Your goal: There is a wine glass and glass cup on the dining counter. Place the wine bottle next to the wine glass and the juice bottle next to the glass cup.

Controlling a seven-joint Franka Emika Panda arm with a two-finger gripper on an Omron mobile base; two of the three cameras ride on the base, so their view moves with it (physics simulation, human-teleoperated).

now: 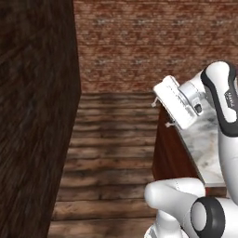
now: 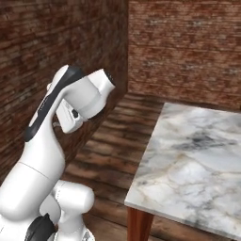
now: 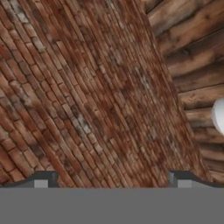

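The gripper (image 3: 112, 179) hung with its fingers spread and nothing between them, facing the brick wall (image 3: 78, 87). The dining counter (image 2: 197, 155) stood off to its right. I saw no bottle or glass, so which way they lay I couldn't tell.

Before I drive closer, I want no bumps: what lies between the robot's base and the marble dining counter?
Only bare wooden floor lies between the base and the dining counter, as the right base view shows.
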